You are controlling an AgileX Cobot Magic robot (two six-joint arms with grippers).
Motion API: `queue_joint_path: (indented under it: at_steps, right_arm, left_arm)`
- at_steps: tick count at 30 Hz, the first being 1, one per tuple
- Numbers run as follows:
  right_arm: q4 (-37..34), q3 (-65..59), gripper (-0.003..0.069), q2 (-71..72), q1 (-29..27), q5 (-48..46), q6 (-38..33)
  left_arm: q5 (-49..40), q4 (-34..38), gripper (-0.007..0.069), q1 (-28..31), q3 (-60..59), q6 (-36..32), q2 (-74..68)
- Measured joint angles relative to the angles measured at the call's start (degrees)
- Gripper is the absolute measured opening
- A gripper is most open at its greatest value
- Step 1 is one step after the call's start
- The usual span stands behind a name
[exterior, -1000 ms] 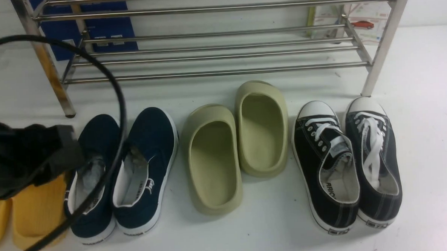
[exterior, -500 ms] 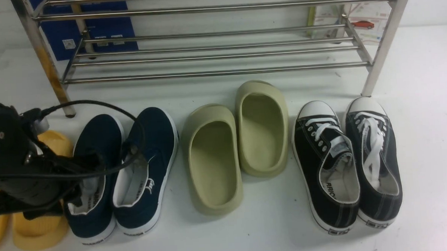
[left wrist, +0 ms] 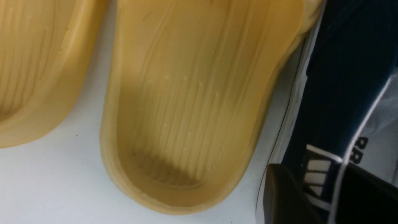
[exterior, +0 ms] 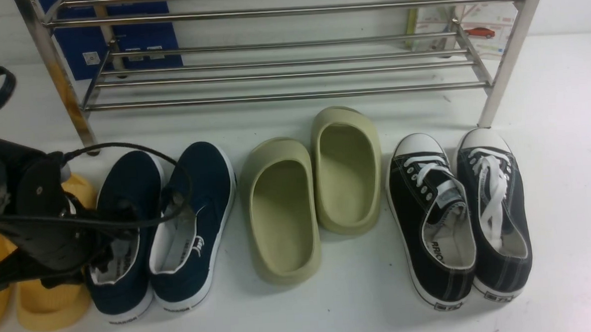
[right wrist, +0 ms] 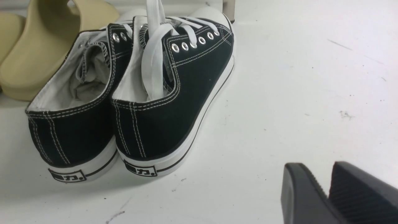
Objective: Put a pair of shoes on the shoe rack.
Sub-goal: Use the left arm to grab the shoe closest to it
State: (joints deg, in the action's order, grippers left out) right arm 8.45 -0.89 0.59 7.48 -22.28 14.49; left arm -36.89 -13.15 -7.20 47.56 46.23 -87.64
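Lab mock-up: shoe rack [exterior: 282, 94] on white surface [exterior: 563, 124]

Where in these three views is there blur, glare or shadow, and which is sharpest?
Front view: fairly sharp, bright glints on the shoe rack bars, soft shadows beside the olive clogs. Left wrist view: too close, so the yellow slipper looks soft and the navy shoe is blurred. Right wrist view: sharpest, stitching on the black sneakers reads clearly.

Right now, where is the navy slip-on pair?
The navy slip-on pair sits left in the front view, on the floor before the shoe rack, between yellow slippers and olive clogs.
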Motion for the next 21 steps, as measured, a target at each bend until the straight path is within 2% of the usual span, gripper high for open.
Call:
queue_joint_path:
  at_steps: [4, 7, 10, 21]
  right_arm:
    - [0.0, 0.0, 0.0187, 0.0, 0.0, 0.0, 0.0]
    - [0.0, 0.0, 0.0186, 0.0, 0.0, 0.0, 0.0]
    - [0.0, 0.0, 0.0186, 0.0, 0.0, 0.0, 0.0]
    - [0.0, 0.0, 0.0199, 0.0, 0.0, 0.0, 0.0]
  left_arm:
    - [1.1, 0.0, 0.0218, 0.0, 0.0, -1.6, -1.3]
    - [1.4, 0.3, 0.0153, 0.0, 0.0, -3.3, -1.1]
    - [1.0, 0.8, 0.0020, 0.0, 0.0, -4.3, 0.1]
    - [-2.4, 1.8, 0.0021, 0.0, 0.5, -5.8, 14.6]
